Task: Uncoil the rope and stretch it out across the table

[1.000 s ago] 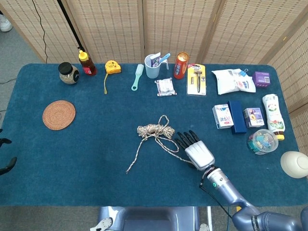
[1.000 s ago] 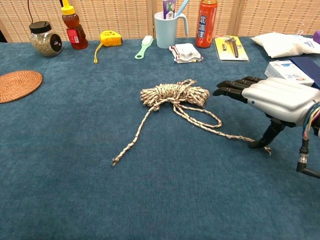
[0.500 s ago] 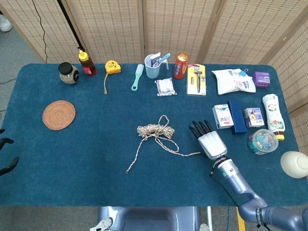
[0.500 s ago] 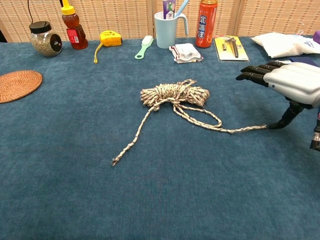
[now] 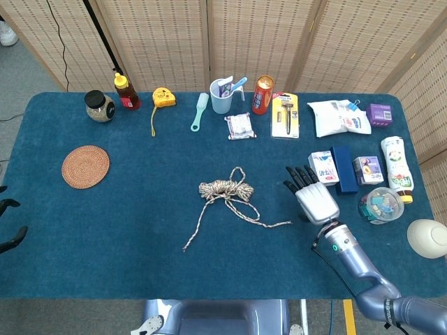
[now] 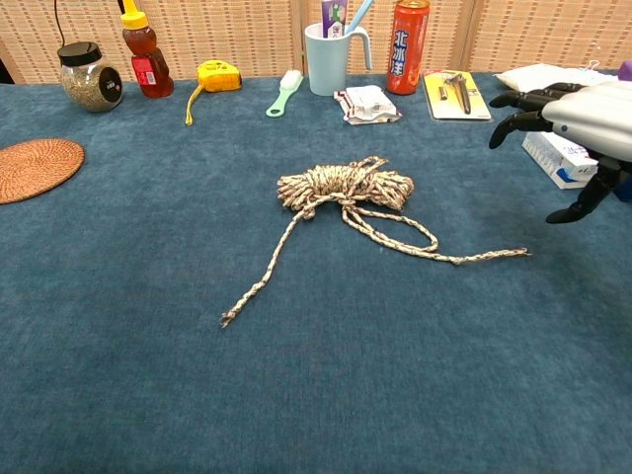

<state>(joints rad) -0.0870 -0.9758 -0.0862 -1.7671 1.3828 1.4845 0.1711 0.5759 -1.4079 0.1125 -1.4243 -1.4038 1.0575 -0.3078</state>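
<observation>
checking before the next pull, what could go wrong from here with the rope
1. The right hand holds nothing and hangs clear of the rope, so it may need to re-grip the loose end.
2. Most of the rope is bundled; pulling one end might drag the whole coil instead of unwinding it.
3. The hand is close to the small boxes and could knock them.

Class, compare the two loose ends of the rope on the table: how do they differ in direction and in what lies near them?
The left rope end runs toward the table's near edge, while the right rope end trails sideways. The right rope end lies close to the right hand, which does not touch it; the left rope end has nothing nearby. Both lie flat on the cloth, leading from the same coiled bundle.
</observation>
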